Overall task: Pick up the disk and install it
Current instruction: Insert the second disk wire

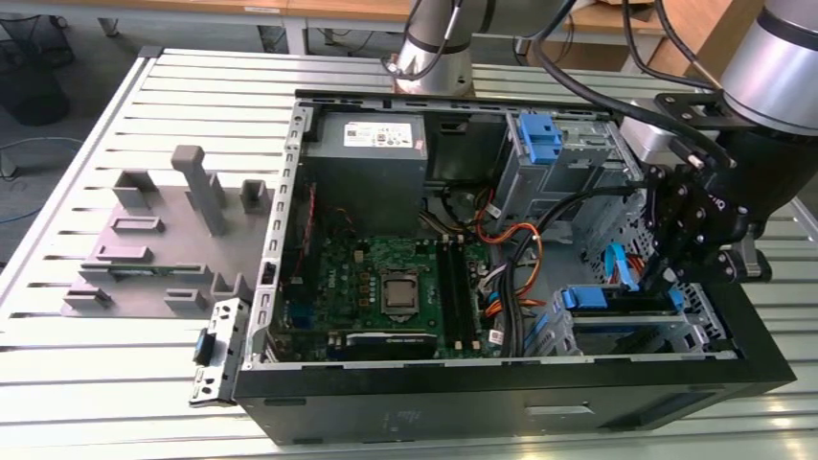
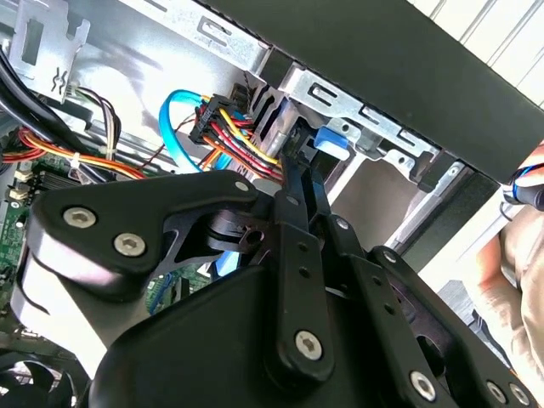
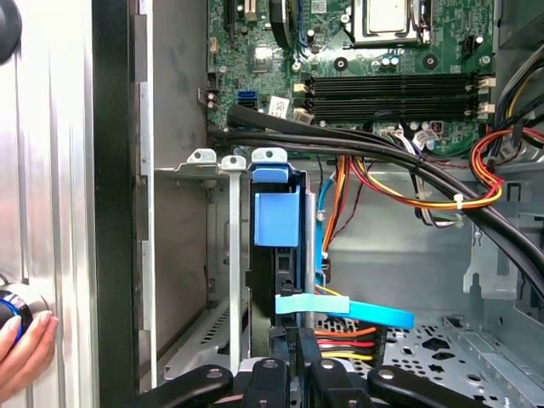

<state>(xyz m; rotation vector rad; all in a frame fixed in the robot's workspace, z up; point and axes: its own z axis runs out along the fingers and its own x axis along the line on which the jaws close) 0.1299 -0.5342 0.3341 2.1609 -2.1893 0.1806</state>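
Note:
The disk [image 3: 276, 217] stands on edge in the metal drive cage [image 3: 200, 166] at the corner of the open computer case [image 1: 511, 393]. Its blue carrier [image 1: 601, 299] faces out. My gripper [image 3: 291, 330] sits right behind the disk's rear edge among the plugs. The two black fingers lie together as one narrow tip. In the second wrist view that gripper [image 2: 293, 168] tip reaches up to the blue carrier [image 2: 330, 140] in the cage. In the exterior view the gripper [image 1: 666, 280] hangs inside the case at the exterior view's right, just above the cage.
A blue flat cable [image 3: 357, 310] and red-yellow power wires [image 3: 344, 340] crowd the fingers. Thick black cables [image 3: 382, 149] cross above the cage. The motherboard [image 1: 397, 287], a grey box [image 1: 371, 144] and a blue latch [image 1: 543, 142] lie further in. A person's hand [image 3: 21, 340] rests outside the case wall.

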